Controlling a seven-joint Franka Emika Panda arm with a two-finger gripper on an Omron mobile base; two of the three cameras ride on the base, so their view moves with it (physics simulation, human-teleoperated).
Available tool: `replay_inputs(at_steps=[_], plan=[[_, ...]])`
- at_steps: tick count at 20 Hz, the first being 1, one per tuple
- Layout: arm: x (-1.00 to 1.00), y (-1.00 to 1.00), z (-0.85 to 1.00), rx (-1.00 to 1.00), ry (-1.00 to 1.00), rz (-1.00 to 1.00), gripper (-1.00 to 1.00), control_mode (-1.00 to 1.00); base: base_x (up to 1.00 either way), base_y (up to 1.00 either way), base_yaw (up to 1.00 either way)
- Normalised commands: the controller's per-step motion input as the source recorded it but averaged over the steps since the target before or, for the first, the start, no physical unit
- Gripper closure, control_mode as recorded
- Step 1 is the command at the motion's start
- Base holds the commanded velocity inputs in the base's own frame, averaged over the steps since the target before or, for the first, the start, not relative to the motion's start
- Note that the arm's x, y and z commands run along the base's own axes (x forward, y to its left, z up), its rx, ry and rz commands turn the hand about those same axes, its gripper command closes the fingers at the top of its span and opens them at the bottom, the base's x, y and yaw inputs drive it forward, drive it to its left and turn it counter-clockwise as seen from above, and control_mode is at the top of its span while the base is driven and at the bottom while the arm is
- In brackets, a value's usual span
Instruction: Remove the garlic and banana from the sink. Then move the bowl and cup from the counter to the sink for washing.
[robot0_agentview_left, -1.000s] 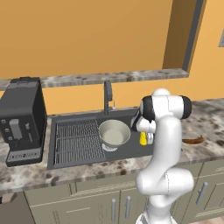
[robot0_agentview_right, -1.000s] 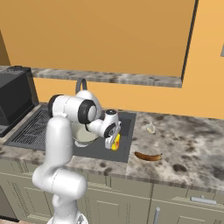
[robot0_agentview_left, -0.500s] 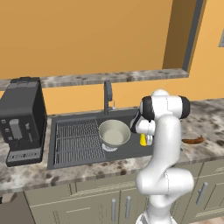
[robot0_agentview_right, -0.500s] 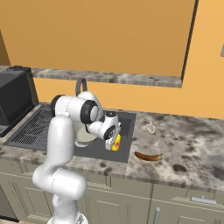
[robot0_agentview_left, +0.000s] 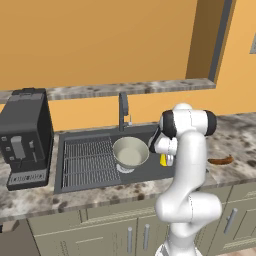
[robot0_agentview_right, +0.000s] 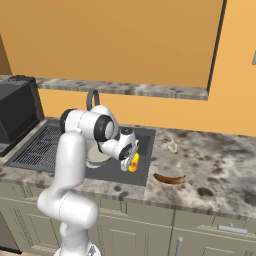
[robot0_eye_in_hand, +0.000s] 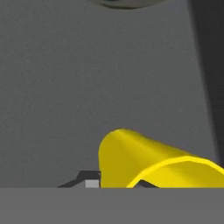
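Hand view, end effector (robot0_eye_in_hand: 114, 185): I see just the dark tips at the bottom edge, one on each side of the yellow cup (robot0_eye_in_hand: 144, 162); the tips sit close on the cup's wall, but I cannot tell from here whether they pinch it or have just let go.
Cup, attitude: it lies tilted in this view, long axis running from lower right toward upper left, open rim at the lower right, closed end pointing up-left over the dark floor of the sink (robot0_eye_in_hand: 87, 78).
Left base view, left to right: black coffee machine (robot0_agentview_left: 25, 137) on the desk (robot0_agentview_left: 75, 197); sink (robot0_agentview_left: 90, 177) with its ribbed rack (robot0_agentview_left: 87, 160); faucet (robot0_agentview_left: 123, 107) behind; bowl (robot0_agentview_left: 130, 152) inside the basin, mouth up; end effector (robot0_agentview_left: 167, 159) low over the basin's right end with the cup (robot0_agentview_left: 163, 160) at its tips; banana (robot0_agentview_left: 220, 160) on the desk right of the sink.
Right base view, left to right: bowl (robot0_agentview_right: 97, 156) partly behind the arm; end effector (robot0_agentview_right: 131, 164) with cup (robot0_agentview_right: 134, 162), red mark facing the camera, over the sink (robot0_agentview_right: 145, 150); banana (robot0_agentview_right: 169, 178) lying lengthwise on the desk (robot0_agentview_right: 210, 175), left to right; garlic (robot0_agentview_right: 172, 147) farther back, near the sink's right edge.
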Motion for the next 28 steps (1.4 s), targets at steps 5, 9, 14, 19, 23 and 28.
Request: replay_inputs(at_steps=[5,9,14,19,23,28], plan=[[0.03,0.00,-0.21,-0.01,0.00,-0.01,-1.00,-1.00,0.00,0.00,0.00],[0.02,0.01,-0.09,-0.01,0.00,0.00,-1.00,-1.00,0.00,0.00,0.00],[0.00,0.00,0.00,0.00,0.00,0.00,-1.00,-1.00,0.00,0.00,0.00],[0.00,0.00,0.00,0.00,0.00,0.00,-1.00,-1.00,0.00,0.00,0.00],[-0.01,0.00,0.08,0.00,0.00,0.00,-1.00,-1.00,0.00,0.00,0.00],[0.00,0.00,0.12,0.00,0.00,0.00,-1.00,-1.00,0.00,0.00,0.00]])
